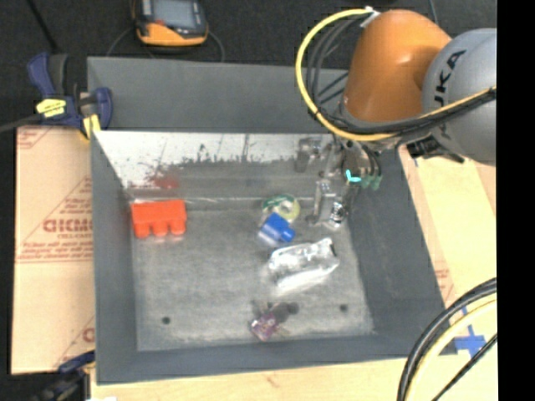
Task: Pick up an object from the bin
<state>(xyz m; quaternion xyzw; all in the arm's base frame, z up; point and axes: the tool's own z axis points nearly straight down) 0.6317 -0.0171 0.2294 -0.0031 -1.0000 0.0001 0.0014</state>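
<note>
A grey metal bin (209, 282) with a scuffed, speckled floor holds 5 loose things. An orange block (159, 218) lies at the left, well apart. Near the front sits a purple trinket (267, 324). At centre lie a yellow-green ring (282, 206) and a blue piece (275, 230), then a clear packet (303, 264), long axis rising rightward. The gripper (328, 209) hangs just right of the ring; its jaws' state cannot be told.

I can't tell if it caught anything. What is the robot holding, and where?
Nothing that shows. The gripper is beside the blue thing, not on it.
</note>
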